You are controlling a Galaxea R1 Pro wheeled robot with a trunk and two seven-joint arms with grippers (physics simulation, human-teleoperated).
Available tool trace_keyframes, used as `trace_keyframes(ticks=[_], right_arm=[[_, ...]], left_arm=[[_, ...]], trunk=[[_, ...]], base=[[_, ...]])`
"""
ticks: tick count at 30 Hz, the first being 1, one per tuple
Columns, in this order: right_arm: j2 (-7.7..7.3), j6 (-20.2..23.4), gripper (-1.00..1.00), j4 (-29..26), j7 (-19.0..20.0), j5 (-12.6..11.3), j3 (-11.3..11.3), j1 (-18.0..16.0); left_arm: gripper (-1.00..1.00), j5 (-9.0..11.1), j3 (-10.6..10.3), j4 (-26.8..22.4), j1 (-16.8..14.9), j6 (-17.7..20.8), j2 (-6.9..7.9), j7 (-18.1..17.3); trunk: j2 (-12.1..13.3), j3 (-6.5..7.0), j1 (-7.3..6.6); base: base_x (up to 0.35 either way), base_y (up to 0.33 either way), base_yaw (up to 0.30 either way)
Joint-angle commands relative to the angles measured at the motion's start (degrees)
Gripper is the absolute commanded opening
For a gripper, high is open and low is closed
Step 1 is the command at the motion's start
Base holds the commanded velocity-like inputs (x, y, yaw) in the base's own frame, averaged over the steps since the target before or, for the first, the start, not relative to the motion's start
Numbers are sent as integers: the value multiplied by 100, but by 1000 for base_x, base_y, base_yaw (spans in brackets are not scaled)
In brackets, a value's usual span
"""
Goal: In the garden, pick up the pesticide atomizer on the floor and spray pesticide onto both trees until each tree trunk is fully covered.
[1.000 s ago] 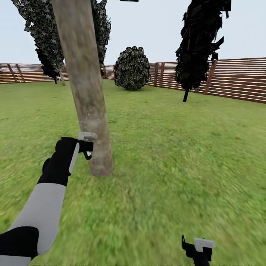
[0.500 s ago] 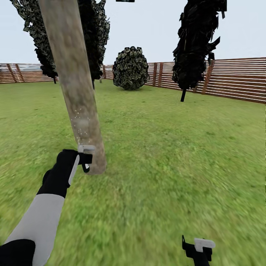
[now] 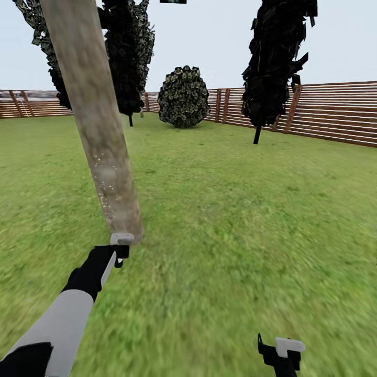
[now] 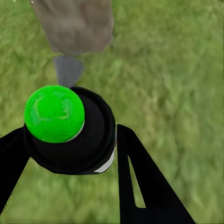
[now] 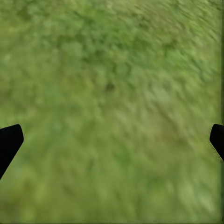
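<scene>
Left tool (image 3: 119,250), lower now below the tree trunk (image 3: 99,141), clenches the pesticide atomizer (image 4: 70,133).

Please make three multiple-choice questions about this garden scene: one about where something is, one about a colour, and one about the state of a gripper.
1. The left gripper is
A. at the foot of the tree trunk
B. beside the fence
C. under the round bush

2. The cap on the atomizer is
A. red
B. bright green
C. white

3. The right gripper is
A. shut on a bottle
B. shut on a leaf
C. open above grass

Answers:
1 A, the left gripper sits at the tree trunk base.
2 B, the atomizer has a green top.
3 C, the right gripper holds its jaws wide apart over lawn.
</scene>
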Motion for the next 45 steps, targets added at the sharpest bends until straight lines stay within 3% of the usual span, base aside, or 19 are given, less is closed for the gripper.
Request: trace_keyframes(ticks=[1, 4, 8, 10, 17, 23, 35, 39, 41, 45], right_arm=[[0, 0, 100, 0, 0, 0, 0, 0], [0, 4, 100, 0, 0, 0, 0, 0], [0, 3, 100, 0, 0, 0, 0, 0], [0, 4, 100, 0, 0, 0, 0, 0], [8, 5, 100, -2, 0, 0, 7, 0], [9, 3, 100, -5, 4, 0, 7, 0], [9, 3, 100, -3, 0, 0, 8, 0], [9, 2, 100, -4, 0, 0, 8, 0], [9, 1, 100, -2, 0, 0, 8, 0], [9, 3, 100, -2, 0, 0, 8, 0]], left_arm=[[-100, 16, 19, 37, 2, -76, 1, 89], [-100, 30, 107, 84, 26, -277, 9, 325], [-100, 52, 542, 95, 59, -734, 4, 388], [-100, 56, 615, 96, 61, -808, 0, 391], [-100, 50, 660, 153, 81, -880, -14, 395], [-100, 56, 660, 503, 208, -903, -21, 393], [-100, 50, 685, 513, 376, -893, -5, 392], [-100, 48, 903, 524, 378, -1006, -1, 392], [-100, 43, 1087, 532, 380, -1307, -2, 392], [-100, 41, 1160, 536, 380, -1477, -5, 400]], trunk=[[0, 0, 0], [0, 0, 0], [0, 0, 0], [0, 0, 0], [0, 0, 0], [0, 0, 0], [0, 0, 0], [0, 0, 0], [0, 0, 0], [0, 0, 0]], base=[[0, -148, 0], [105, -107, 0], [297, -19, 0], [331, -3, 0], [323, -45, 0], [224, -190, 0], [129, -114, 117], [2, -1, 276], [0, 0, 278], [24, -4, 278]])
